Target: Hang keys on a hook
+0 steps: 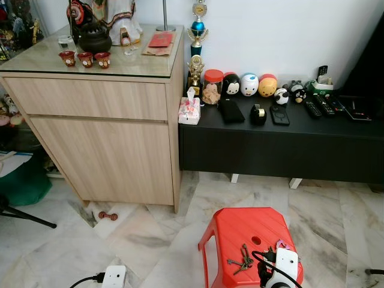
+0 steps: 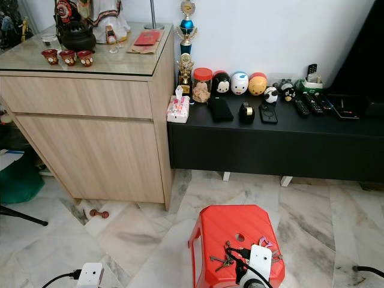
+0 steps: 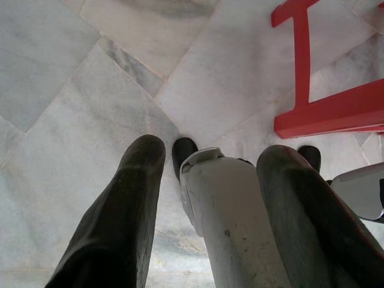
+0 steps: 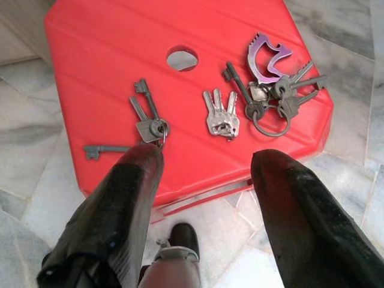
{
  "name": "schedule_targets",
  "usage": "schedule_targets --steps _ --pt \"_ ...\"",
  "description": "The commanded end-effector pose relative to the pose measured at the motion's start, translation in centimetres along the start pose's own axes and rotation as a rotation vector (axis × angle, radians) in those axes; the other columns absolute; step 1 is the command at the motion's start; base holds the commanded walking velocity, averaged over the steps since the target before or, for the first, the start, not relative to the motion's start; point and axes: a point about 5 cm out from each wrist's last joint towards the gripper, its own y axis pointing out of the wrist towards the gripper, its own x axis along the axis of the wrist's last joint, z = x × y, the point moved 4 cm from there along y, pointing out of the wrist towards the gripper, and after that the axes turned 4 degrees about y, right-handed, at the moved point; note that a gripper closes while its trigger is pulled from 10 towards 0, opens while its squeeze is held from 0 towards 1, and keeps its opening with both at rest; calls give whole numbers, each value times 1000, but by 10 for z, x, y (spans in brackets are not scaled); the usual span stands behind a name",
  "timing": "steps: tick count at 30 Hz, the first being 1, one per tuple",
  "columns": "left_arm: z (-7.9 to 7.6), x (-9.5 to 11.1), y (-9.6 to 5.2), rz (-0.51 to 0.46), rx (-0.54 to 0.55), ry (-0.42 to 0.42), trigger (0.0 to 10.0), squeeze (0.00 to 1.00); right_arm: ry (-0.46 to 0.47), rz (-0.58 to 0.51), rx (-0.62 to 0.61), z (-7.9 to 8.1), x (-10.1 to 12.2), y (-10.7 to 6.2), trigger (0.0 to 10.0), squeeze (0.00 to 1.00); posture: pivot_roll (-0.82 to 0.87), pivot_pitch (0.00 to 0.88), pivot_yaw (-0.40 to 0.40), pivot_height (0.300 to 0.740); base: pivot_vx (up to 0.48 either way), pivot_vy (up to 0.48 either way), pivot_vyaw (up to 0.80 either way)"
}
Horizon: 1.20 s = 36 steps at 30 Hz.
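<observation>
- Marble floor tiles run under everything, with a wooden cabinet (image 1: 99,138) at the left and a low black TV bench (image 1: 282,141) along the wall to its right.
- Low at the left, the left gripper (image 3: 207,180) hangs idle over bare floor beside a stool leg, its two fingers spread apart with nothing between them.
- Centre-right stands a red plastic stool (image 1: 240,231), and the keys lie on its seat near the front edge.
- In the right wrist view three bunches show: old lever keys (image 4: 147,117) by the seat's left edge, one long key pointing out sideways toward that edge and the others lying with their long axes toward the centre hole.
- A small bunch of three flat keys (image 4: 219,116) lies midway, blades fanned toward the seat's middle.
- A larger bunch with a purple carabiner clip (image 4: 268,58) sits by the right corner, keys splayed outward toward that edge.
- The right gripper (image 4: 207,165) hovers just off the front edge, fingers wide and empty.
- Risks, as I judge them: thin flat keys on slick plastic may slide off the nearby edge when nudged, or a pinch may catch a single blade so the bunch swings loose.
- No hook can be made out.
</observation>
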Motion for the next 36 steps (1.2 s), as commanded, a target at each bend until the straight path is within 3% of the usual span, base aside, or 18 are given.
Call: schedule_targets --steps 1,6,36 --pt "2 -7 -2 20 -3 10 10000 0 -5 16 3 -1 -3 0 10000 0 -2 0 -53 684 0 0 0" --pt "3 -8 -2 21 0 7 10000 0 -2 14 11 0 -2 0 10000 0 -3 0 -54 650 0 0 0" --pt "3 -7 -2 22 12 0 10000 0 2 -67 63 5 9 -1 10000 0 3 0 -53 650 0 0 0"
